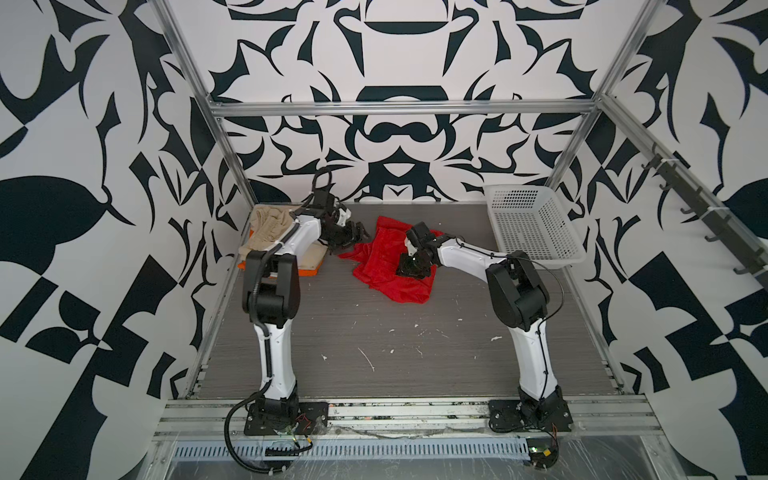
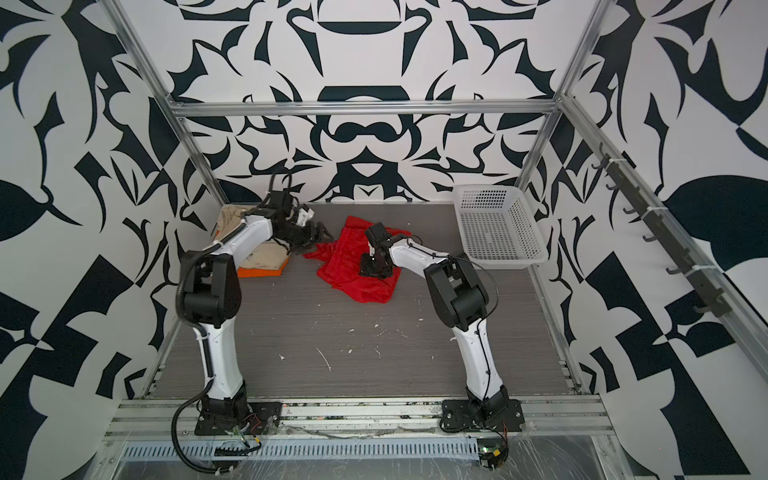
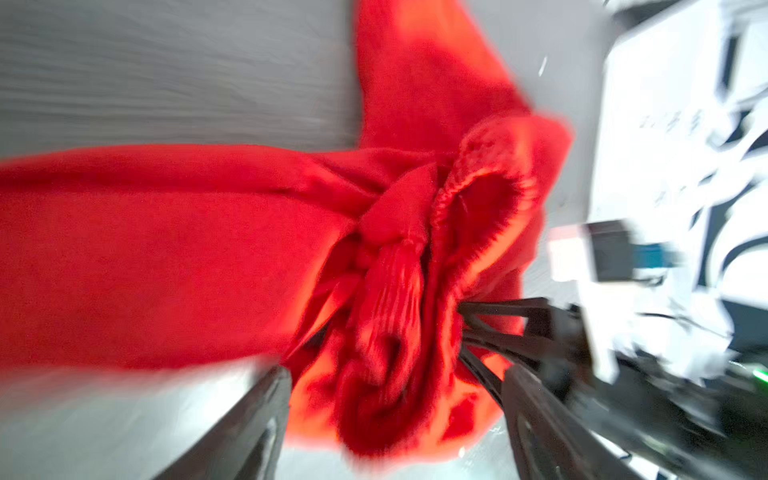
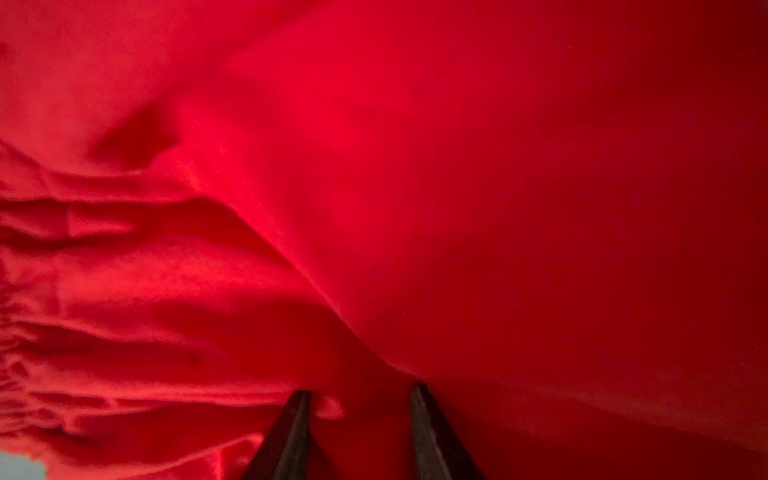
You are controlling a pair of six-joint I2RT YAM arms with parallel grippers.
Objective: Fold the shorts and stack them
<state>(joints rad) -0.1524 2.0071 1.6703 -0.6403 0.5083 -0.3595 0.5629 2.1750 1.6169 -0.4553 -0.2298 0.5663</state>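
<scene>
1. The red shorts [image 1: 390, 257] lie crumpled and unfolded at the middle of the grey woodgrain bench [image 1: 374, 332]. The beige shorts [image 1: 270, 226] sit on the orange shorts [image 1: 309, 272] at the far left corner.
2. The left gripper [image 1: 353, 240] is at the heap's left edge. Its fingers [image 3: 270, 407] are spread wide on either side of a bunched waistband and clamp nothing.
3. The right gripper [image 1: 409, 270] presses down into the heap's middle. Its fingers [image 4: 297, 419] stand narrowly apart with a small ridge of cloth between them; whether they pinch it cannot be told.
4. Risk: a thin pinch could let the limp cloth slide free on a lift. A deep one could catch several layers and drag the heap into a tighter tangle.
5. Risk: the left forearm crosses above the beige-on-orange stack, so a careless swing could scuff it out of square.
6. The red fabric looks thin and floppy, with soft rolling folds and a finely gathered, ribbed elastic waist.
7. The beige pair looks rumpled on top. The orange pair shows only a flat, straight edge beneath it.
8. The white basket [image 1: 515, 189] at the far right is rigid perforated plastic.
</scene>
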